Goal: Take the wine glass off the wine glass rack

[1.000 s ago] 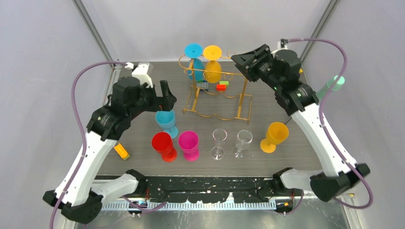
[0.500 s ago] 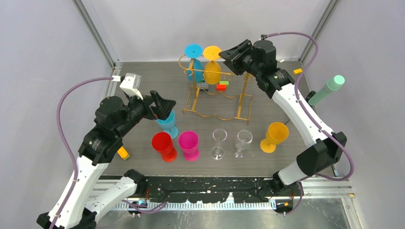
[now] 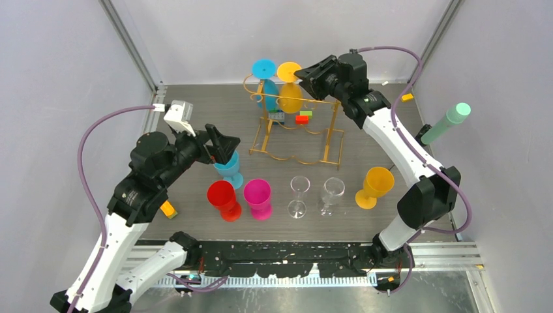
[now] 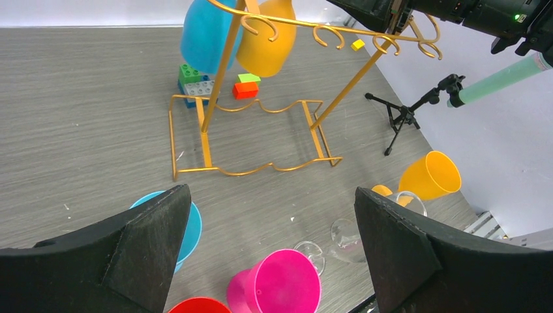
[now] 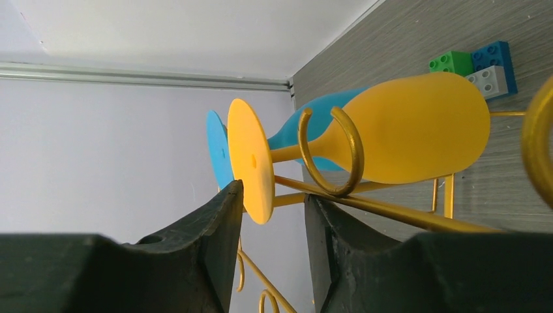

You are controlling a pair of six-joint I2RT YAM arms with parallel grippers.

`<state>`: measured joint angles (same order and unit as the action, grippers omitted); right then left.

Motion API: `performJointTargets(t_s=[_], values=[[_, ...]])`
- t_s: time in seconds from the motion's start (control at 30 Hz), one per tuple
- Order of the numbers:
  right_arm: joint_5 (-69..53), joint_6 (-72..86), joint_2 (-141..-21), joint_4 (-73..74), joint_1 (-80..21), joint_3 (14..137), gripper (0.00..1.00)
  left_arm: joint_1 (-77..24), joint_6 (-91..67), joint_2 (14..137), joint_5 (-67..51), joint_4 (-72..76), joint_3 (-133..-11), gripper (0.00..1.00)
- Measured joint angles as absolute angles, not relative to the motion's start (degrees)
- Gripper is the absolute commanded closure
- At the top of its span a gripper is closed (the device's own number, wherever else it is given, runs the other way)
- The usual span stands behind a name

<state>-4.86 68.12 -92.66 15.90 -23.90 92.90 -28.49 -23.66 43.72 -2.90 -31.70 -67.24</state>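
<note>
The gold wire wine glass rack (image 3: 297, 130) stands at the back of the table. A yellow wine glass (image 3: 290, 96) and a blue one (image 3: 266, 91) hang upside down from it, feet on top. My right gripper (image 3: 301, 75) is open at the rack's top. In the right wrist view the yellow wine glass (image 5: 417, 127) has the edge of its foot between the right gripper's (image 5: 274, 195) fingertips, close to one finger with a gap to the other. My left gripper (image 3: 222, 140) is wide open above a blue glass (image 4: 186, 225) that stands on the table.
Red (image 3: 223, 197), pink (image 3: 258, 195), two clear (image 3: 298, 192) and a yellow glass (image 3: 377, 184) stand in a row near the front. Toy bricks (image 3: 301, 119) lie under the rack. An orange block (image 3: 167, 207) lies front left, a green cylinder (image 3: 447, 122) on the right.
My right gripper has swung left to the rack's top, up to the yellow glass's foot. My left arm shifted its pose early on and has since stayed still over the blue glass.
</note>
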Motion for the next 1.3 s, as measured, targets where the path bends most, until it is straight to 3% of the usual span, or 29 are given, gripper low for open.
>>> performJointTargets(t_s=[0.47, 0.93, 1.3], values=[[-8.69, 74.81, -93.91, 10.55, -23.24, 91.05, 0.63, -28.49, -23.53, 43.22, -1.93, -31.68, -67.02, 0.0], [-9.26, 75.92, -93.91, 9.41, -23.18, 91.0, 0.99, -28.49, -23.49, 42.7, -1.32, -31.73, -67.0, 0.0], [-8.14, 74.19, -93.86, 7.22, -23.11, 90.56, 1.0, -28.49, -23.49, 42.54, -1.08, -31.73, -67.0, 0.0]])
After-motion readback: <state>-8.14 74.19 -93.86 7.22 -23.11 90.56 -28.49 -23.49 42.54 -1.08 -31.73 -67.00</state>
